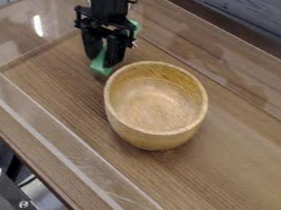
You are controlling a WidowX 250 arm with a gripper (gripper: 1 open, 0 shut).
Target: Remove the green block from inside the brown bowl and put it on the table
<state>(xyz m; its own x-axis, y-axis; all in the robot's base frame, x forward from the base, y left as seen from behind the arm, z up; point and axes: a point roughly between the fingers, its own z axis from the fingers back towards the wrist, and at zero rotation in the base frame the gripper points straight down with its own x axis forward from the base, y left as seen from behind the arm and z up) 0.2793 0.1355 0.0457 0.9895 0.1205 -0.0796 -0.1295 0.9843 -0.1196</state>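
The worktop [238, 103] is a brown wood-grain surface bordered by low clear walls [44, 131]. It carries one loose vessel and the arm's working end.

The bowl [156, 104] sits near the middle, upright, and its pale inside is empty. The removal half of the task looks complete.

The end effector [104, 50] points straight down at the far left of the bowl, close beside its rim but apparently not touching it. Its dark fingers stand partly apart with the block [100, 65] between them, so it appears to be holding the block, low over or on the worktop (whether the block's underside rests on the surface cannot be told from this angle).

The block shows only as a patch of green below and between the fingers, outside the bowl, just beside its outer wall.

Risks, as judged from this position:
- If the block is not yet seated flat, opening the fingers could let it tip or skid against the bowl's wall.
- The release point is close to the bowl, so a sideways drift on withdrawal could nudge the rim and shift the bowl.
- If a finger drags on the block during the lift, it could pull the block along or stand it on edge.
- Pressing further down could jam the block against the worktop.
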